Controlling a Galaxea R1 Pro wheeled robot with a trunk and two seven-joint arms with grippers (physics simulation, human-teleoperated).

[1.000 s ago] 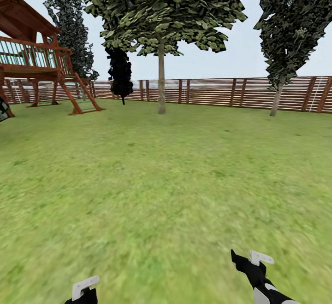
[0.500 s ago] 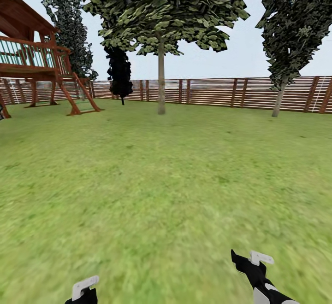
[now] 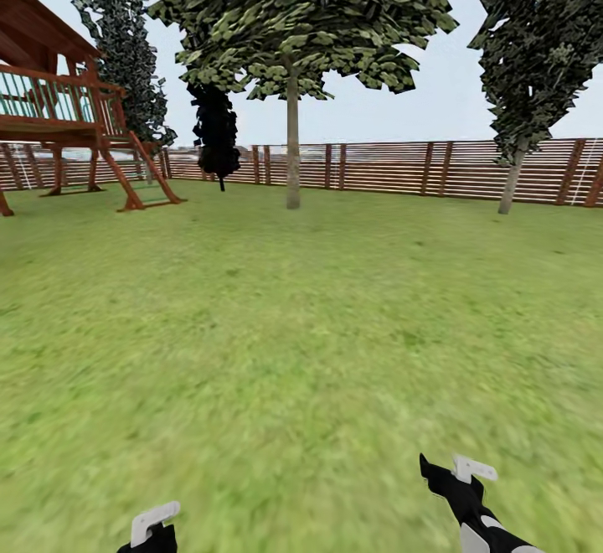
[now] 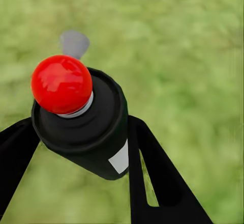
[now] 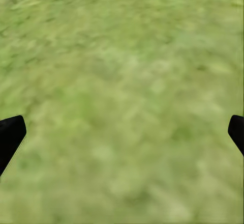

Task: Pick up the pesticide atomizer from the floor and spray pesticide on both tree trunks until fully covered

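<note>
The pesticide atomizer (image 4: pixel 96 137), a dark can with a red tip (image 4: pixel 62 84), sits between the black fingers of my left gripper (image 4: pixel 81 150), which is shut on it above the grass floor (image 3: pixel 285 352). In the head view the left gripper (image 3: pixel 153 526) is at the bottom edge. My right gripper (image 3: pixel 459 473) is low on the right; its fingertips stand wide apart over grass in the right wrist view (image 5: pixel 122 132), open and empty. One tree (image 3: pixel 293 25) with flat green leaves stands far ahead by the fence, its trunk (image 3: pixel 292 159) straight and grey-brown.
A brown slat fence (image 3: pixel 394 169) closes the far side of the lawn. A red-brown wooden playhouse (image 3: pixel 59 109) on stilts with a ladder stands at the far left. Dark narrow trees (image 3: pixel 528 59) rise at the right, and others (image 3: pixel 126 42) behind the playhouse.
The whole head view has drifted slightly: the playhouse slid left and the fence and trees shifted a little, so the camera moved. Both grippers keep their places in the picture.
</note>
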